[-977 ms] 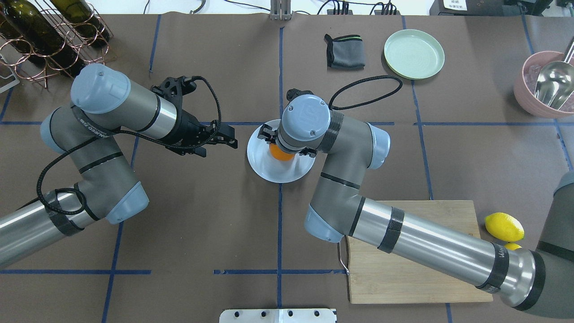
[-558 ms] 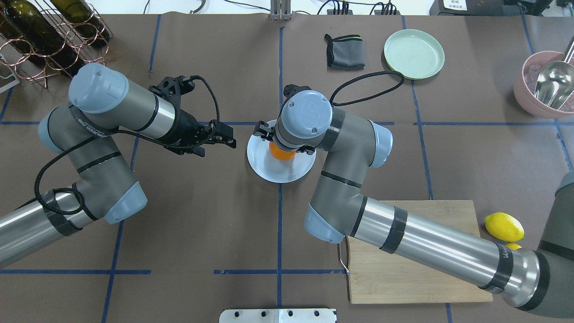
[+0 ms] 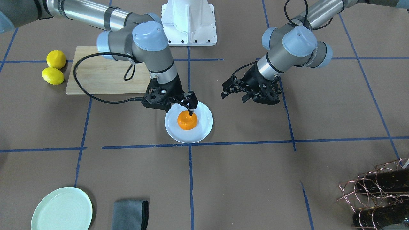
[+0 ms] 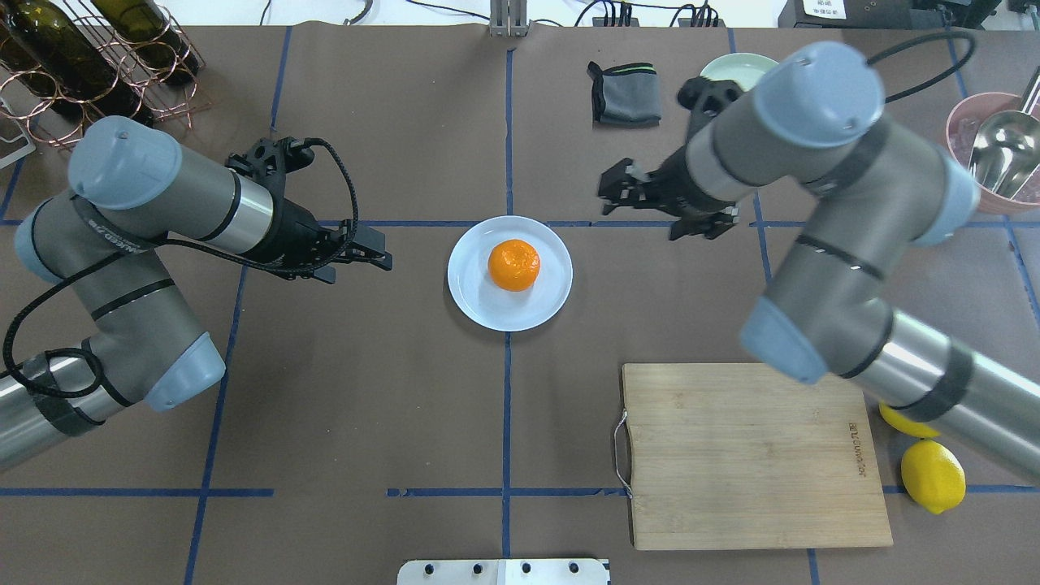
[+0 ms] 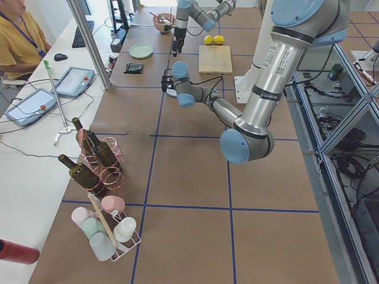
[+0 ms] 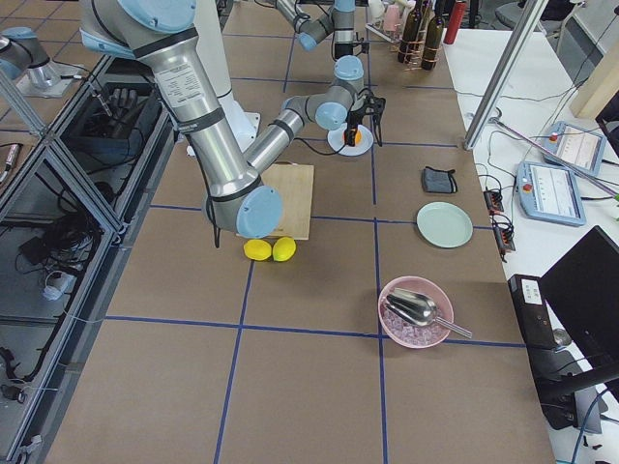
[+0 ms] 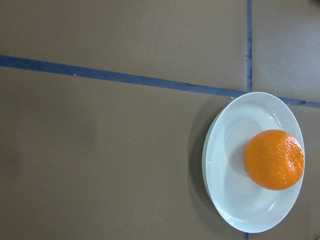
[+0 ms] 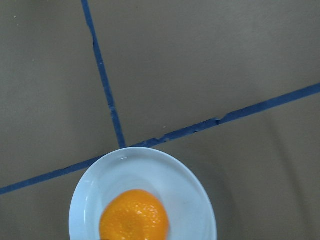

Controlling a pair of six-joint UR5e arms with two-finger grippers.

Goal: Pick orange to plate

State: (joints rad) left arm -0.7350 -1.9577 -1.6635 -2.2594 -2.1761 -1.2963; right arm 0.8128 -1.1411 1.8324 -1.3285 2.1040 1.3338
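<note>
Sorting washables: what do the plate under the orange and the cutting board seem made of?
White plate: likely glazed ceramic or melamine, glossy with soft reflections. Cutting board: wood, probably bamboo, matte, with visible strip grain.

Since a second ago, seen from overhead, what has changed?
The right gripper, which hung right over the orange, has left it and drawn off to the robot's right, jaws open. The left gripper backed away to the left of the plate. Unchanged: the orange lies on the plate, and both are where they were.
</note>
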